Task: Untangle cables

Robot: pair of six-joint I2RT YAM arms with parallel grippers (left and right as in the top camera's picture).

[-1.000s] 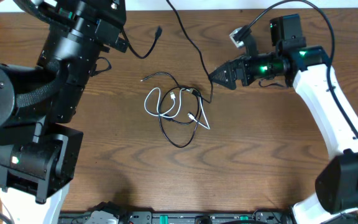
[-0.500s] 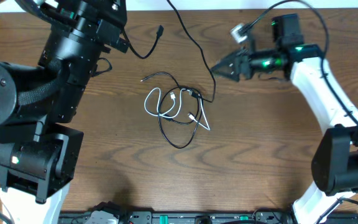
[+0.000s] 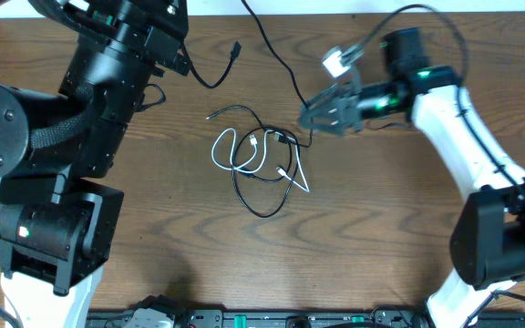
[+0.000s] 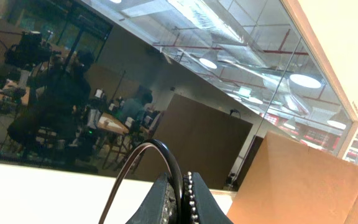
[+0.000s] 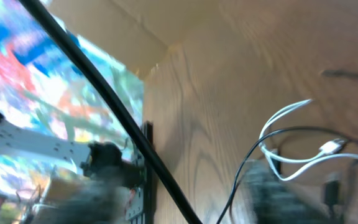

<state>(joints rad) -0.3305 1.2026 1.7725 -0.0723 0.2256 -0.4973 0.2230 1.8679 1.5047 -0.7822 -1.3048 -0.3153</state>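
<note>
**Cables knotted mid-table, right gripper just beside them**

The white cable (image 3: 216,150) and the black cable (image 3: 264,212) lie looped through each other in the middle of the wooden table (image 3: 381,264). My right gripper (image 3: 308,117) hangs just beside the tangle's upper edge. Blur smears its fingers in both views, but they stand partly open; I cannot tell whether they are moving. My left gripper (image 4: 180,199) is closed, its fingers pressed together, and it points away from the table.
</note>
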